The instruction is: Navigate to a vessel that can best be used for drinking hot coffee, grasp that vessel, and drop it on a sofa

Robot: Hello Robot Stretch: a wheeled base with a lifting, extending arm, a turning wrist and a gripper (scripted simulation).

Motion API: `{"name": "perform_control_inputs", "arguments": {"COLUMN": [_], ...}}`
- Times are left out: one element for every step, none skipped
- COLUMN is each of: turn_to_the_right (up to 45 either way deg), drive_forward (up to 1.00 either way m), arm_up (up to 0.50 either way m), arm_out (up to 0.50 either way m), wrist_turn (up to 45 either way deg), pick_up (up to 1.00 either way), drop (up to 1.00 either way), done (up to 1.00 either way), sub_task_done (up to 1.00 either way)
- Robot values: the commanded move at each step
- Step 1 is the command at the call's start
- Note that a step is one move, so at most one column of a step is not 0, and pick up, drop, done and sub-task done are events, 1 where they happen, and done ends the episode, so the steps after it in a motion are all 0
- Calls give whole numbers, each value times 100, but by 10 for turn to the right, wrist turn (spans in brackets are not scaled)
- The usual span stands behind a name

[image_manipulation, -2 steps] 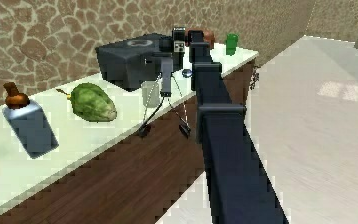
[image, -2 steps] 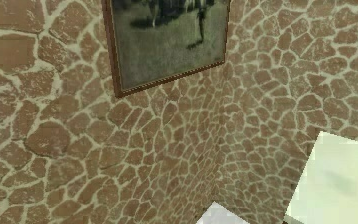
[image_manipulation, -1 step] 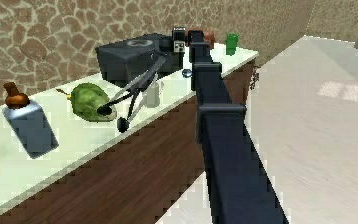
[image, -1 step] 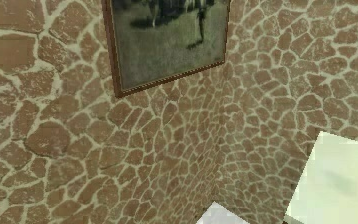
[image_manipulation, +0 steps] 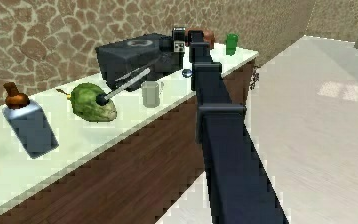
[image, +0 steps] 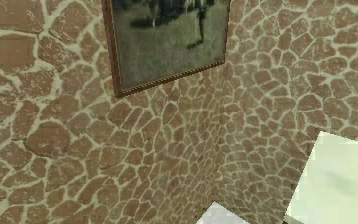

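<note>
Your gripper reaches over the counter; you cannot tell whether it holds anything. The pale mug stands at its three o'clock. It is probably light, rigid, slick and breakable, so grip across the wall.

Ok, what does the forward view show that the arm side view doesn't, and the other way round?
Forward view: a framed picture hanging high on the wall. Arm side view: a counter carrying a white mug, a green leafy ball and a bottle, plus the arm and gripper. The ball sits at the gripper's far end, so I cannot tell whether it holds anything. Both: the brown stone wall. The pale slab at the forward view's lower right is possibly the same countertop.
</note>
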Motion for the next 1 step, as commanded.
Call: {"name": "perform_control_inputs", "arguments": {"turn_to_the_right": [0], "drive_forward": [0], "arm_up": [0], "arm_out": [0], "wrist_turn": [450], "pick_up": [0], "drop": [0], "done": [0], "sub_task_done": [0]}}
